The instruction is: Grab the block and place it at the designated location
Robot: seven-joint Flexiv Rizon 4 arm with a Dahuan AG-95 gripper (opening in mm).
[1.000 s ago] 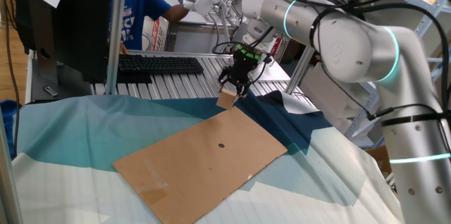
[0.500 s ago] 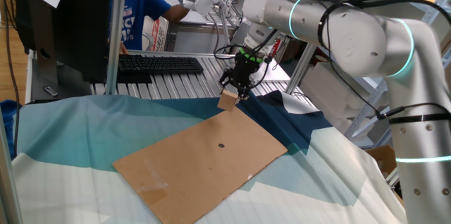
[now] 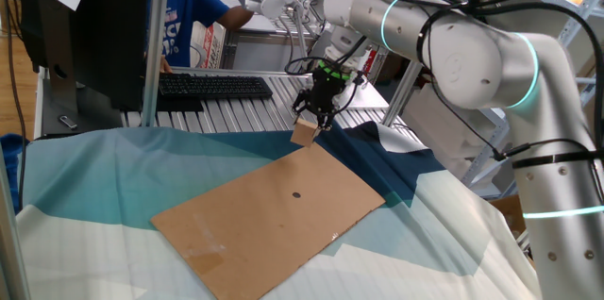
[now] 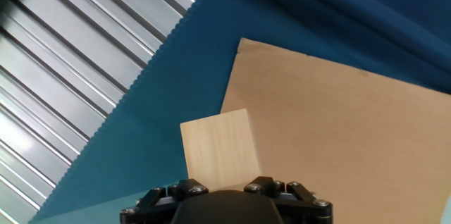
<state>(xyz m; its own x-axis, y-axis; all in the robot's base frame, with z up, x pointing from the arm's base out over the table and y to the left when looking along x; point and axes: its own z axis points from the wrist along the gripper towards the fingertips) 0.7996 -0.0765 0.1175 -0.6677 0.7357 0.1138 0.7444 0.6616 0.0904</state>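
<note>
Movement since the earlier frames: slight. The arm's upper links swing right and back, while gripper (image 3: 311, 119) and block (image 3: 304, 133) keep their place.

Item 1, near: cardboard sheet (image 3: 269, 215), flat on teal cloth (image 3: 104, 177). Small dark mark (image 3: 295, 195) near its middle, probably the target.

Item 2: block, pale wood, tilted, clamped between the closed-in fingers. It hangs at the sheet's far corner, seemingly clear of the surface.

Item 3, far: keyboard (image 3: 212, 86), unused.

Status: grasp holds. The carry toward the mark and the release are outstanding, and the pause suggests transport has barely begun.
</note>
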